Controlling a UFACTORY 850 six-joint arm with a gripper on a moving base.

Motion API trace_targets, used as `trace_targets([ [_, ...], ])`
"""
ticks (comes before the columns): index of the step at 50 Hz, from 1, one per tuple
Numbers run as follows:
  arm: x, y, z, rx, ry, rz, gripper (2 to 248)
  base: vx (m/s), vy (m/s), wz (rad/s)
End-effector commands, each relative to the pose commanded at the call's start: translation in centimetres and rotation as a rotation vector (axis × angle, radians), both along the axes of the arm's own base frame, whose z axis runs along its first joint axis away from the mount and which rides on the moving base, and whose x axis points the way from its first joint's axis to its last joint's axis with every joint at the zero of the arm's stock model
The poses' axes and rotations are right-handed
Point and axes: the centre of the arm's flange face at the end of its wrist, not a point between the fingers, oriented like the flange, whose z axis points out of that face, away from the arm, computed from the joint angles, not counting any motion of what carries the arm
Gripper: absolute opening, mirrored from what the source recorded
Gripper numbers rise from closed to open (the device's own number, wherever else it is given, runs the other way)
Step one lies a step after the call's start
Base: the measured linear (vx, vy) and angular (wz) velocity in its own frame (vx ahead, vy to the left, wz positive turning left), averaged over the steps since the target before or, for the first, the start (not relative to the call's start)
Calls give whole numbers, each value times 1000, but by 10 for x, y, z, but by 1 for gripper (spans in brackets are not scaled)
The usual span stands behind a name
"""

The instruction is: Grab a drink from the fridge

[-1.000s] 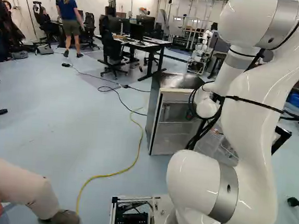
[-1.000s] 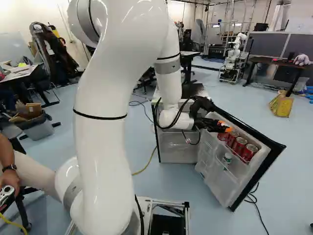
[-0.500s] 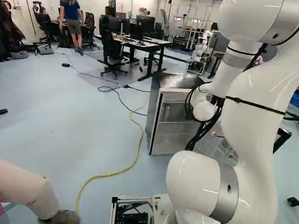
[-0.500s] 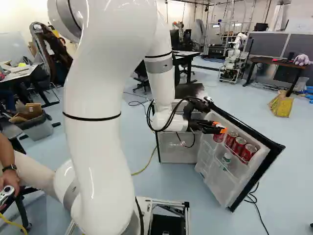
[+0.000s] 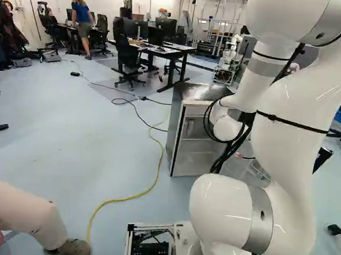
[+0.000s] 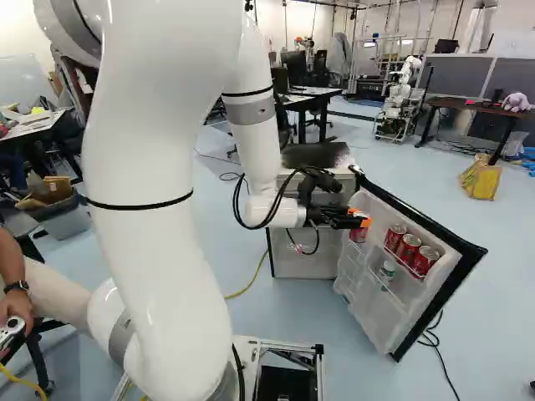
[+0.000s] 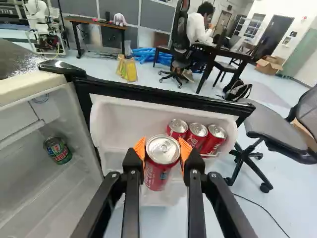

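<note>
You face glossy white, smooth plastic and shiny metal.
Your arm has a glossy shell; the fridge door's liner looks like smooth plastic. The nearest red can shows you a bare-metal lid and glossy side, while the trousers are matt cloth above a smooth floor.

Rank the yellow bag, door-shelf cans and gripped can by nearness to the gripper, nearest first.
1. Gripped can, between the gripper's orange pads.
2. Door-shelf cans, past it on the open fridge door.
3. Yellow bag, on the floor beyond the door.
</note>
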Motion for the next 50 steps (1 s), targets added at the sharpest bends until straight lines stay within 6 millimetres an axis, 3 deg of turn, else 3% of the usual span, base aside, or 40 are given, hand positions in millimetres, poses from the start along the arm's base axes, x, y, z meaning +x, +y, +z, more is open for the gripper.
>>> trace_targets([
  [23, -5, 40, 3, -9, 9, 124, 91, 0, 0, 0],
  [50, -14, 83, 30, -29, -54, 244, 91, 0, 0, 0],
])
